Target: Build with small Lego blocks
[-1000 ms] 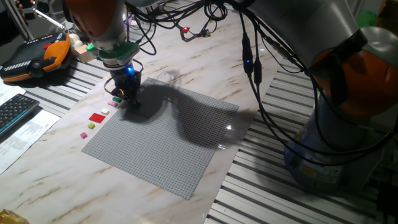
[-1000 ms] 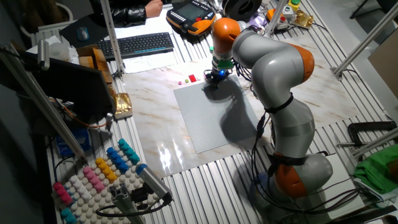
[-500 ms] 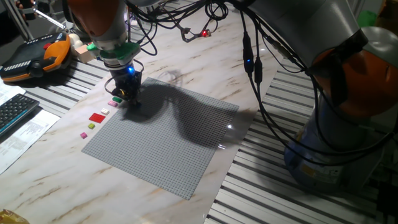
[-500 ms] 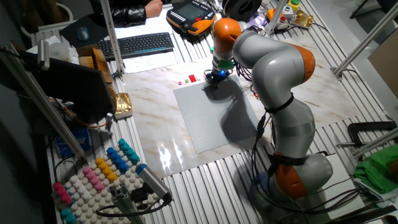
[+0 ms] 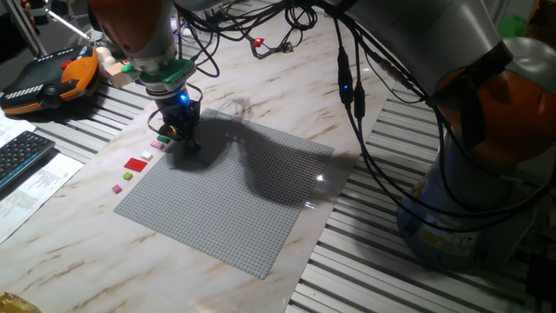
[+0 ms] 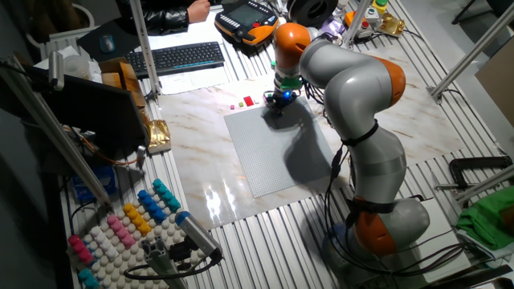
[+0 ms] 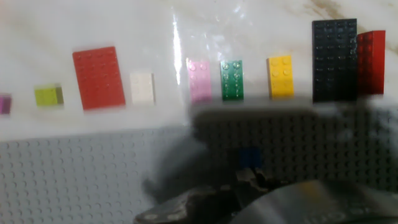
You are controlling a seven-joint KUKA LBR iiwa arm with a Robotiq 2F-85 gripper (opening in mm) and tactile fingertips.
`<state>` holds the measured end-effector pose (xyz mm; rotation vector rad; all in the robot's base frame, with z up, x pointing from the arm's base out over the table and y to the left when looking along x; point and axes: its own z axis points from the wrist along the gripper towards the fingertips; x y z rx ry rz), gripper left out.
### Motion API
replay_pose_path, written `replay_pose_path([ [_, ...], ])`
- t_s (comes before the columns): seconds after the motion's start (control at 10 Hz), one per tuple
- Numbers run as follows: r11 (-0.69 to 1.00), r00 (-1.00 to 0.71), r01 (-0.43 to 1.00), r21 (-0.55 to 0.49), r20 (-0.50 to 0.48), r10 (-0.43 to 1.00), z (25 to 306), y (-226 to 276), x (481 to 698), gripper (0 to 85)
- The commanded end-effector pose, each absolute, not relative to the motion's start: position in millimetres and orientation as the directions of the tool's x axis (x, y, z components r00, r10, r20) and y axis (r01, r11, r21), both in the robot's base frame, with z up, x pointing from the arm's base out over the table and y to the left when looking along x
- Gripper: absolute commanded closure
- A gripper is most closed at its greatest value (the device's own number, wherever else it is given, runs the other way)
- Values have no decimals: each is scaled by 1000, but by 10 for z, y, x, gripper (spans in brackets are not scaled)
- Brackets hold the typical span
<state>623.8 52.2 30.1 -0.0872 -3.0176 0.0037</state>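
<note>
The small Lego blocks lie in a row on the marble just off the grey baseplate (image 7: pixel 81 174). In the hand view I see a large red plate (image 7: pixel 95 77), white (image 7: pixel 142 87), pink (image 7: pixel 199 81), green (image 7: pixel 232 79), yellow (image 7: pixel 280 76), a long black one (image 7: pixel 334 59) and a second red one (image 7: pixel 371 54). A blue block (image 7: pixel 250 157) sits on the baseplate directly in front of my gripper (image 7: pixel 249 182), whose fingers are dark and blurred. From the side, my gripper (image 5: pixel 184 141) stands low over the baseplate's (image 5: pixel 234 200) far left corner.
A lime block (image 7: pixel 48 95) and a magenta one (image 7: pixel 3 103) lie further left. A keyboard (image 5: pixel 22 156) and an orange pendant (image 5: pixel 48 78) sit beyond the marble top. Black cables (image 5: pixel 347 87) hang over the table. The arm's base (image 5: pixel 469 174) stands at right.
The gripper has shifted a hair to the right over the baseplate corner. The blocks have stayed where they were.
</note>
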Motion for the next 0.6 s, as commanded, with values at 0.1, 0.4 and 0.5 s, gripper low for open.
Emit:
replay_pose_path([
  [0.1,998,-992,60,-5,110,61,371,515,6290,843],
  [0.4,998,-993,60,0,104,60,325,525,6316,843],
  [0.5,998,-993,59,0,101,59,304,527,6330,843],
])
